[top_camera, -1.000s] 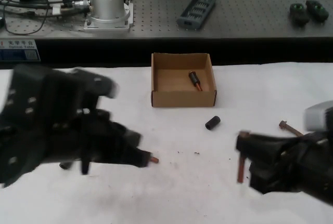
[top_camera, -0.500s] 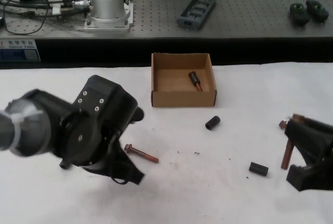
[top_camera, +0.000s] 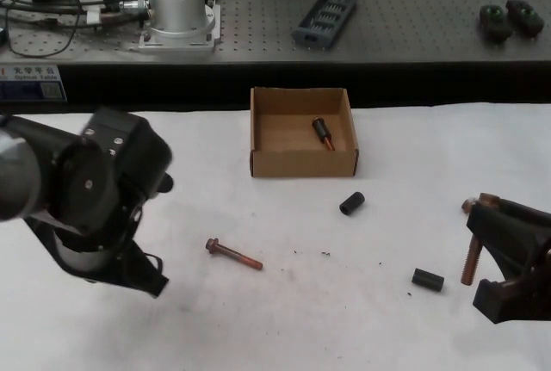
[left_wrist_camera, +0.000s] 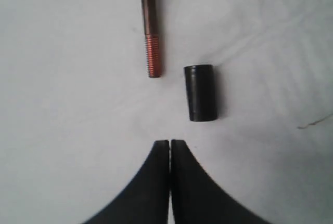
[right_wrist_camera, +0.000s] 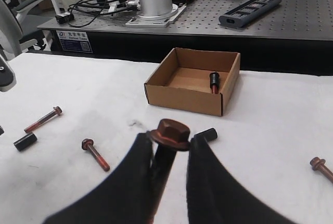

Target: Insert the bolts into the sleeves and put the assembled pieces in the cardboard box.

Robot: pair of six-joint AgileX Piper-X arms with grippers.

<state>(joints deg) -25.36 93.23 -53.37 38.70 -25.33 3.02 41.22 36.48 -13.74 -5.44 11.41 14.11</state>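
My right gripper is shut on a copper bolt just below its head, above the white cloth at the near right. My left gripper is shut and holds nothing. It hovers just short of a black sleeve and a loose bolt that lie side by side. The left arm covers both in the high view. The cardboard box holds one assembled piece. Another bolt and two sleeves lie on the cloth.
A further bolt lies beside the right gripper. Behind the cloth runs a dark raised bench edge, with a metal post, cables and a grey tray on the perforated top.
The left arm has swung back to the left, uncovering the bolt in the middle. The right arm has drawn back to the right with its bolt, uncovering a sleeve.
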